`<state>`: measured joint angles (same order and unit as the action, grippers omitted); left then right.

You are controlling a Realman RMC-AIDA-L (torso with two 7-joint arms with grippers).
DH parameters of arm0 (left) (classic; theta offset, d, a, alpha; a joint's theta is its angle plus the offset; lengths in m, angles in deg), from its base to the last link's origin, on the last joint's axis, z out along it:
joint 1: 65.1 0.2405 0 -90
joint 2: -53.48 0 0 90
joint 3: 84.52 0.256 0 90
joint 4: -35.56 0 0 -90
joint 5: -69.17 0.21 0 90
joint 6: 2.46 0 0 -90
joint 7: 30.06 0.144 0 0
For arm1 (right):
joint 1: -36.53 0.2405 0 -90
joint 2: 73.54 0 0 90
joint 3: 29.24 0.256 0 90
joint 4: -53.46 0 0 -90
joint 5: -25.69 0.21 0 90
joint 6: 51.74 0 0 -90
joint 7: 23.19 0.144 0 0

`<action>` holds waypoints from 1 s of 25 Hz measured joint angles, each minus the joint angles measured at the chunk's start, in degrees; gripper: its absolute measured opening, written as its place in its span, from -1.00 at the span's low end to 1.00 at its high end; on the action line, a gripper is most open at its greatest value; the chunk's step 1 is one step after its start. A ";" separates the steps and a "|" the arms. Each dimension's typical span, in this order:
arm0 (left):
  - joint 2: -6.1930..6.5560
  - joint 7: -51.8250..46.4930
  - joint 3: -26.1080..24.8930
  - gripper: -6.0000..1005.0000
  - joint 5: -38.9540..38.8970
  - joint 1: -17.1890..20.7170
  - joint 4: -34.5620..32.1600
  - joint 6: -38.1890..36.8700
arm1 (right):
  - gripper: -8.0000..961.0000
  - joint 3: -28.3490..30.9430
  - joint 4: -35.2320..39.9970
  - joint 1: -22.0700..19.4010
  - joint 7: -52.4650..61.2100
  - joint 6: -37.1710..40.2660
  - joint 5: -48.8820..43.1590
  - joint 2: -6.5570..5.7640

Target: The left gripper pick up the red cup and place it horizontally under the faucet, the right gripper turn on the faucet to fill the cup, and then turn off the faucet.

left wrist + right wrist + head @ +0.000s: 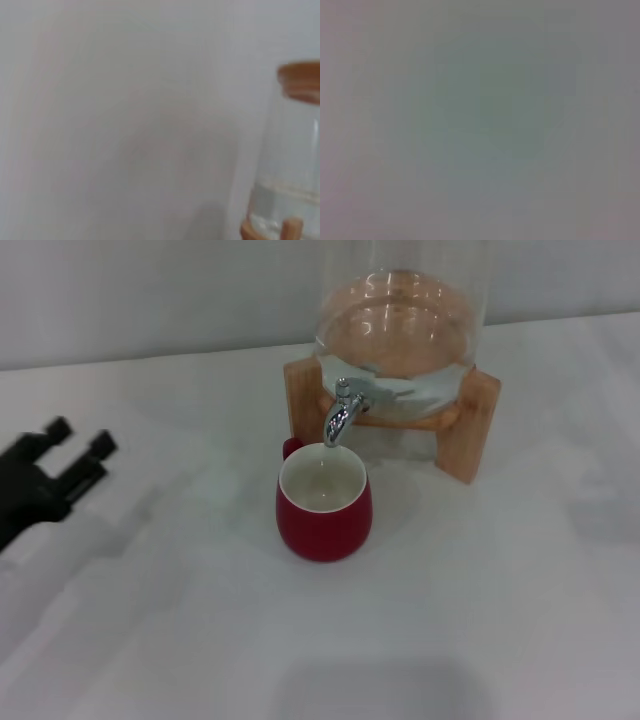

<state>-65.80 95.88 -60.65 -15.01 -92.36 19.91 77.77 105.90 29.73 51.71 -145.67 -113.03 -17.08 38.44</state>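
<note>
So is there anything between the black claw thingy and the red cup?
No. In the head view, only bare white table lies between the left gripper and the red cup, which stands under the faucet.

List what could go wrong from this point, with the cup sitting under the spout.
1. The red cup stands free under the faucet, unheld; the left gripper is off to the side, so a knock could shift it.
2. The spout hangs toward the cup's back rim, so water may splash out.
3. The right gripper is out of view; reaching the lever could bump the glass jar.
</note>
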 joint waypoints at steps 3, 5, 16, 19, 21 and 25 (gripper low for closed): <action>0.03 -3.99 0.04 0.04 -2.28 2.23 -2.91 2.49 | 0.32 -0.47 -0.02 -0.71 0.91 -0.46 -0.67 -0.36; 0.04 -5.87 0.13 0.27 -3.51 3.60 -4.86 3.50 | 0.32 -0.49 -0.02 -0.89 1.79 -0.46 -2.21 -0.64; 0.04 -3.96 -0.31 0.72 -8.85 6.78 -6.41 3.21 | 0.32 -0.49 -9.36 -2.72 17.08 -7.94 -28.91 -2.71; 0.06 -3.95 -0.32 0.72 -9.66 6.89 -6.42 2.80 | 0.32 -0.45 -15.77 -3.17 23.75 -14.45 -35.70 -2.42; 0.11 -3.97 -0.32 0.72 -9.73 6.90 -6.43 2.18 | 0.32 -0.25 -18.47 -3.20 26.58 -18.85 -36.59 -2.13; 0.14 -4.13 -0.32 0.72 -10.10 6.93 -6.45 1.23 | 0.32 -0.37 -23.77 -3.21 31.11 -23.08 -37.95 -0.80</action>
<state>-65.66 91.75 -60.97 -25.11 -85.43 13.46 79.00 105.52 5.96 48.50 -114.56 -136.11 -55.03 37.64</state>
